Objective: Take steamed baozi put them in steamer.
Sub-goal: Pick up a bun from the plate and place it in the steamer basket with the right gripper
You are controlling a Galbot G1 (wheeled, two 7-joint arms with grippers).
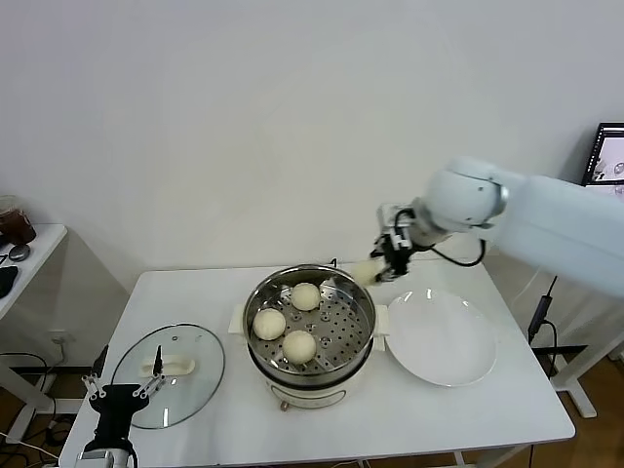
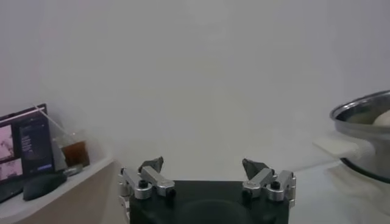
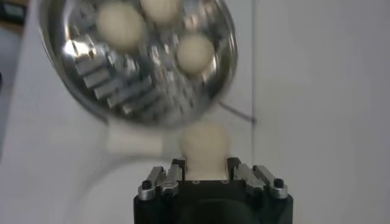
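With three buns point(image 1: 299, 345) already sitting in the steamer point(image 1: 363, 343), the right end effector point(image 1: 382, 265) grips the fourth bun point(image 1: 367, 272) just beyond the rim; the plate point(image 1: 441, 341) lies bare; the left end effector point(image 1: 119, 394) idles, spread wide.

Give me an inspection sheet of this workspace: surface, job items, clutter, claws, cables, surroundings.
Surface: white table, looks clean.
Job's things: steamer at table centre; three baozi on its perforated tray; fourth baozi in the air by the far right rim.
Clutter: glass lid left of the steamer, white plate right of it, bare.
Claws: right claw shut on the fourth baozi; left claw open, parked at the near left edge.
Cables: one runs down beside the table's right end.
Surroundings: white wall, side table, monitor.
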